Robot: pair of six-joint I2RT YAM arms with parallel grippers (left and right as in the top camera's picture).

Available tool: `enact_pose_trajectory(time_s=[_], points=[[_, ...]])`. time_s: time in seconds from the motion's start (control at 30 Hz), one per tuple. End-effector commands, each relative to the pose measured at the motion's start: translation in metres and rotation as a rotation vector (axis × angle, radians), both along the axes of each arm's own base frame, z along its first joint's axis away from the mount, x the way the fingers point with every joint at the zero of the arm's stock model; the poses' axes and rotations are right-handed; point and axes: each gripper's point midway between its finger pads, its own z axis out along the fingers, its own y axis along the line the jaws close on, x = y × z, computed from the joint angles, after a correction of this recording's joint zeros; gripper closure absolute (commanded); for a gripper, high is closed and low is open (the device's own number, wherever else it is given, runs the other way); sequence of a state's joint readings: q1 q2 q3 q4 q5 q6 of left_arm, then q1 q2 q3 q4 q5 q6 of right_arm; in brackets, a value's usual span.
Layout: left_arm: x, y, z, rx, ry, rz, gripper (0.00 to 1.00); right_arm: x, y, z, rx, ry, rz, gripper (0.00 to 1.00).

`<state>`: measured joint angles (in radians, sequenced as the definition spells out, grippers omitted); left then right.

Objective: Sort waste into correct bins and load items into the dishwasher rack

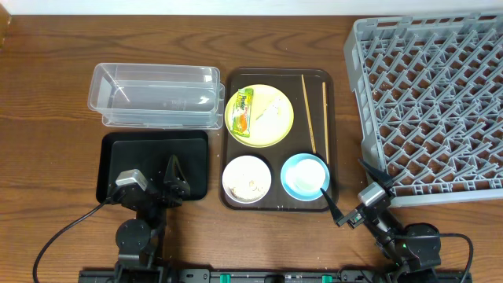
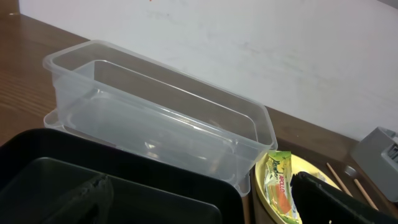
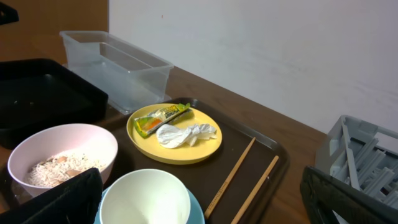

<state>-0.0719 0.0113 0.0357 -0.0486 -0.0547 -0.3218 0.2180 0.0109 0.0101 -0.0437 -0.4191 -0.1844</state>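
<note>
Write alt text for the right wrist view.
A yellow plate holding a green-and-yellow wrapper and crumpled white scrap sits on a brown serving tray, two chopsticks to its right. Nearer are a white bowl of rice scraps and a blue bowl with a white cup in it; a clear tub and black tray lie back left, a grey rack right.

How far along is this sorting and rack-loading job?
Done: nothing; the clear tub, black tray and rack are empty. In hand: nothing; left gripper and right gripper are open. To do: wrapper on the plate, rice in the white bowl, blue bowl, chopsticks, on the brown tray.
</note>
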Motion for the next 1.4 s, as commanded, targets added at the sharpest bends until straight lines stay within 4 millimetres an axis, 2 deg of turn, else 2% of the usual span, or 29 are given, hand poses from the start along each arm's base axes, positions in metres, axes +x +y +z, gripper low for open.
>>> enact_pose_trajectory(time_s=[0.0, 1.27, 1.37], points=[[0.0003, 0.0023, -0.0194, -0.004, 0.048, 0.012, 0.06, 0.0008, -0.0016, -0.001, 0.01, 0.006, -0.007, 0.01], [0.0003, 0.0021, -0.0193, -0.005, 0.047, 0.011, 0.06, 0.0004, -0.0009, -0.0006, 0.011, 0.005, -0.002, 0.01], [0.0011, -0.0074, -0.0152, -0.017, 0.031, -0.043, 0.06, -0.0006, 0.0004, 0.001, 0.03, 0.011, 0.007, 0.01]])
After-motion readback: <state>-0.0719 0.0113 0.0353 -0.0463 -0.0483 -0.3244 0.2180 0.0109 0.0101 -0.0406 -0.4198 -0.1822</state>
